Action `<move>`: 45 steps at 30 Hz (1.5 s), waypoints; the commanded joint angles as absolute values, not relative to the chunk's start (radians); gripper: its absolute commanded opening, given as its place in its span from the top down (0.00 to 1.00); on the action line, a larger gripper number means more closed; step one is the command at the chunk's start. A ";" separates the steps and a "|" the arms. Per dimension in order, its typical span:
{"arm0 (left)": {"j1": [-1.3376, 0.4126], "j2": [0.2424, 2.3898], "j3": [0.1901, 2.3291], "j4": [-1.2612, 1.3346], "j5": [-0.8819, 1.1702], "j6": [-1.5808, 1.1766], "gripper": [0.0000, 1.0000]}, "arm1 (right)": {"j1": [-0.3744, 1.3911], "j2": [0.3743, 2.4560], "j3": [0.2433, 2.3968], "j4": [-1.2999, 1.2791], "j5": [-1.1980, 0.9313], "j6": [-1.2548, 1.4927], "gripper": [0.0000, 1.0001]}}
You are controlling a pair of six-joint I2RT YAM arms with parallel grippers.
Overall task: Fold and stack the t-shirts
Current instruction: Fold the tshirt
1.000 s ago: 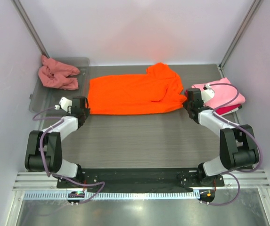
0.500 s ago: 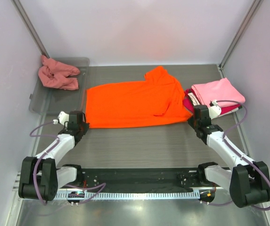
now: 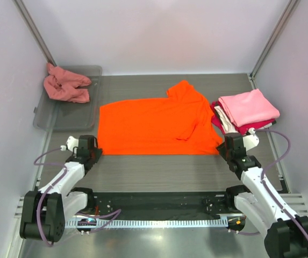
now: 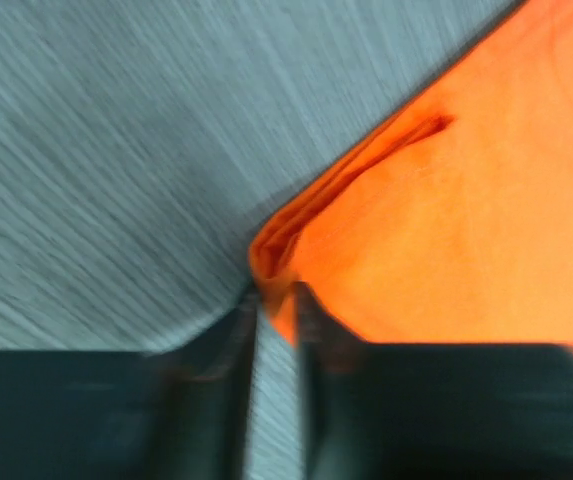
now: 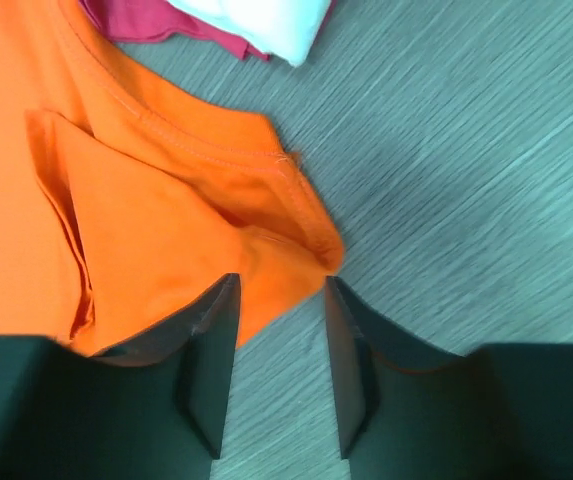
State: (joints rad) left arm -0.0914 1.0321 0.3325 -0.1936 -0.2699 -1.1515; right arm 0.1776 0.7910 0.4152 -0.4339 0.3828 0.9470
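1. Left gripper (image 3: 92,151) sat low over the table (image 3: 159,172). Jaws stood narrow, with only a thin slit between the fingers (image 4: 216,390). The near-left corner of the orange shirt (image 3: 154,126) lay right at the fingertips, in the mouth of the slit. The wrist view was blurred, so I could not tell whether the corner was pinched or lying loose.
2. Right gripper (image 3: 223,148) was also low over the table. Jaws stood apart, with bare table showing between the fingers (image 5: 211,350). The near-right shoulder corner of the orange shirt lay at the tips, in the mouth of the gap. Neither finger was clamping it.
3. The orange shirt lay flat on the table between the two grippers and stretched away from both. A sleeve was folded over onto the body, just ahead and to the left of the right gripper. Doubled cloth layers showed at the corner by the left gripper.
4. Beyond the right gripper, slightly to its right, the pink shirt (image 3: 248,106) lay folded on top of the crimson shirt (image 3: 216,111). The crimson edge was just beside the orange shirt's right side; I could not tell if they touched.
5. Beyond the left gripper, slightly to its left, was the tray (image 3: 51,115), near the orange shirt's left edge. The salmon shirt (image 3: 65,86) lay crumpled at the tray's far end.
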 commanded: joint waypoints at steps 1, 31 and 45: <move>-0.092 0.987 0.324 -0.238 -0.298 -1.129 0.65 | 0.186 0.718 0.442 -0.456 0.414 0.907 0.47; -0.653 1.271 0.871 -0.082 -0.122 -0.522 0.18 | 0.207 1.673 1.112 -0.265 0.100 0.594 0.48; -0.747 1.745 1.178 0.057 0.207 -0.319 0.37 | 0.209 1.833 1.177 -0.241 0.054 0.624 0.83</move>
State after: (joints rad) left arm -0.7246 1.6901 1.1042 -0.0090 0.0750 -0.4030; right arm 0.2039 1.8439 1.1633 -0.2821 0.0563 0.6174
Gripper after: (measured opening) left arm 0.644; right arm 0.227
